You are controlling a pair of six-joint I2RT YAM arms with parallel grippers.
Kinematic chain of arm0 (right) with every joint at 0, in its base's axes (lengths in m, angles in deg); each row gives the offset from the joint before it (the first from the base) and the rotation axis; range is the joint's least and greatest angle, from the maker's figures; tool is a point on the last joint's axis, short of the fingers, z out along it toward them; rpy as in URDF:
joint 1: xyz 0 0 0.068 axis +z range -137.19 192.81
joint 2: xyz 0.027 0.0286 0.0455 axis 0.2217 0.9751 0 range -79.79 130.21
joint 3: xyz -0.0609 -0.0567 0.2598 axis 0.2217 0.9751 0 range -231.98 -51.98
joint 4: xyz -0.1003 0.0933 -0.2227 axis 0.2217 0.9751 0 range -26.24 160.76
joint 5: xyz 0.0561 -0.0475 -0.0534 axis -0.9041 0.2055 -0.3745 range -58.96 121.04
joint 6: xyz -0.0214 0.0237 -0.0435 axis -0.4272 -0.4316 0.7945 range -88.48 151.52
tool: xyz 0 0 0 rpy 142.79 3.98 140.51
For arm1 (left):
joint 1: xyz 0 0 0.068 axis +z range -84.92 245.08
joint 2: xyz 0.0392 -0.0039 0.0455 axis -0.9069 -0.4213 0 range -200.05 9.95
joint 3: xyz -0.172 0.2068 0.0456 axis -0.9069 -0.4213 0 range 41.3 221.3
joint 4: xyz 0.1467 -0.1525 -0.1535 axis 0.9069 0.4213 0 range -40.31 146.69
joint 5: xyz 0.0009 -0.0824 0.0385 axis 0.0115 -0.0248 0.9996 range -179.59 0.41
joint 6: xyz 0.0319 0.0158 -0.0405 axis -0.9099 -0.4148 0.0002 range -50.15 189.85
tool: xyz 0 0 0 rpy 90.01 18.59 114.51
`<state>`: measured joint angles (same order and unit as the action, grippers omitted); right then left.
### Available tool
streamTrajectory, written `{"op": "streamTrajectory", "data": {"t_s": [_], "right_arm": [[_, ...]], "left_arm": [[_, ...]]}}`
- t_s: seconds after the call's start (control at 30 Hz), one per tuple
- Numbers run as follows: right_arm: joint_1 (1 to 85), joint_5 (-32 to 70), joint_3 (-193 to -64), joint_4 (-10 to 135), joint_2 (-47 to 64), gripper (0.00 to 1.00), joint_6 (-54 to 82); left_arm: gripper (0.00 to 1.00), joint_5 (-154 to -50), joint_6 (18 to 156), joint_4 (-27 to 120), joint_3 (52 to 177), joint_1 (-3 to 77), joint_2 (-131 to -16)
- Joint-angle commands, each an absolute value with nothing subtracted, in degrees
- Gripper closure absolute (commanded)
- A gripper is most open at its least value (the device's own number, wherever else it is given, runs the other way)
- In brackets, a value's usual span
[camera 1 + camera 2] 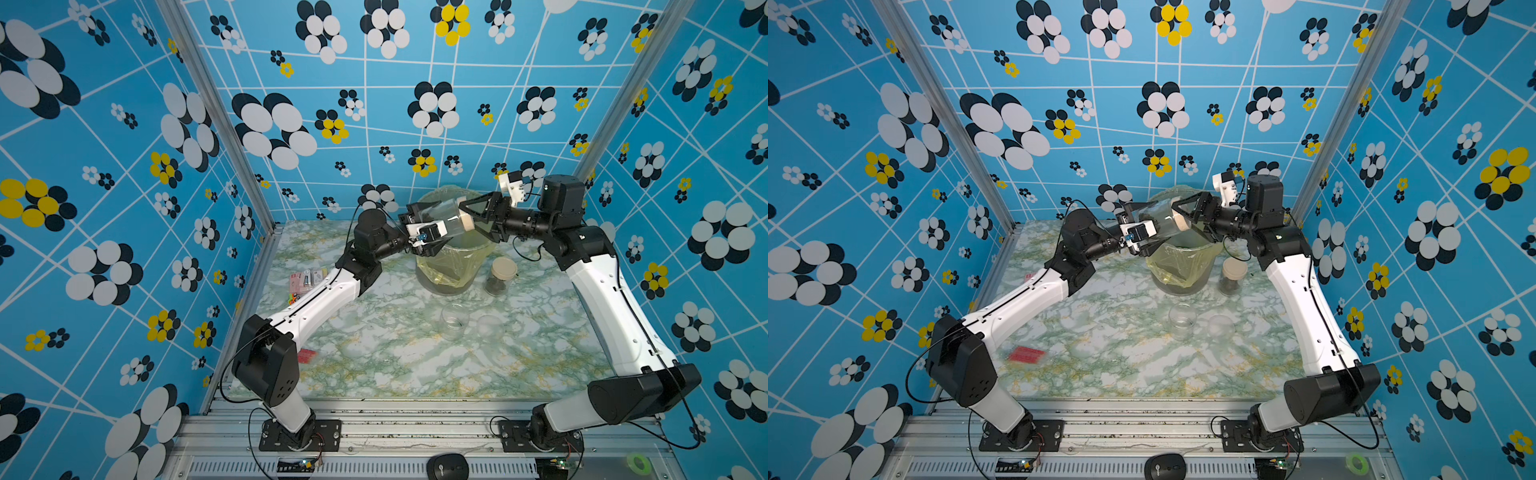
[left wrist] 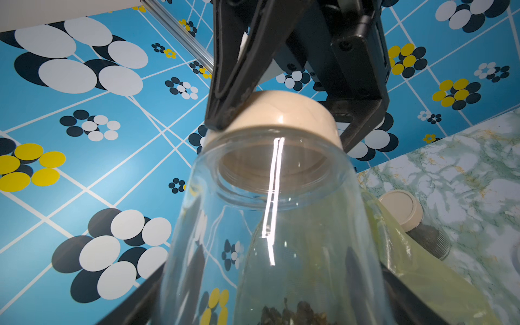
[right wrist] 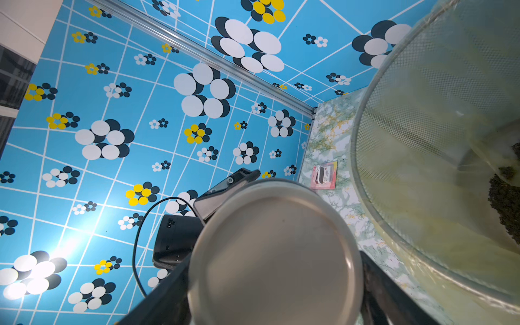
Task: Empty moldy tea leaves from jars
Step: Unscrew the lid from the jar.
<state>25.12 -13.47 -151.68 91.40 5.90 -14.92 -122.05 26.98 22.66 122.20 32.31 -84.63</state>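
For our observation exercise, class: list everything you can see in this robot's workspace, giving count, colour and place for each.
held jar: one, clear, sideways over the bin
beige lid: one, on the held jar
tea leaves: dark brown, in held jar, bin, standing jar
bin: one, mesh, yellow liner, table's back
standing jar: one, clear, beige-lidded, right of bin
open jar: one, clear, empty, before bin
clear round item: one, beside open jar; lid or jar unclear
red card: one, table's left front
packets: several, pink-white, by left arm
mouse: one, black, front rail
tape roll: one, green, front rail
table: one, green-white marble
left gripper: black, fingers shut on held jar
right gripper: black, fingers closed on beige lid
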Motion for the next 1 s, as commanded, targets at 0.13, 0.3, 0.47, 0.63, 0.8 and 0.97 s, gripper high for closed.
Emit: {"op": "streamTrajectory", "data": {"t_s": [0.13, 0.3, 0.47, 0.63, 0.8, 0.97], "right_arm": [[24.83, -15.96, -151.39, 87.66, 6.0, 0.29, -15.66], [24.85, -17.12, -150.29, 86.03, 5.64, 0.36, -15.57], [24.85, -20.08, -149.15, 82.69, 5.29, 0.41, -14.57], [24.8, -22.13, -149.27, 81.85, 5.36, 0.43, -12.23], [24.82, -22.57, -150.21, 83.38, 5.94, 0.44, -8.42], [24.84, -22.93, -151.25, 83.08, 6.74, 0.44, -6.24]], "left_arm": [[0.63, -122.46, 28.54, 18.11, 125.27, 31.59, -83.58], [0.63, -122.76, 30.27, 18.57, 125.58, 31.56, -83.63], [0.63, -125.94, 35.18, 20.83, 127.07, 32.1, -83.64], [0.64, -130.56, 41.07, 23.05, 128.51, 32.98, -83.87], [0.63, -136.61, 47.66, 25.89, 130.72, 34.31, -84.66], [0.64, -142.55, 53.2, 29.36, 133.74, 35.59, -85.84]]}}
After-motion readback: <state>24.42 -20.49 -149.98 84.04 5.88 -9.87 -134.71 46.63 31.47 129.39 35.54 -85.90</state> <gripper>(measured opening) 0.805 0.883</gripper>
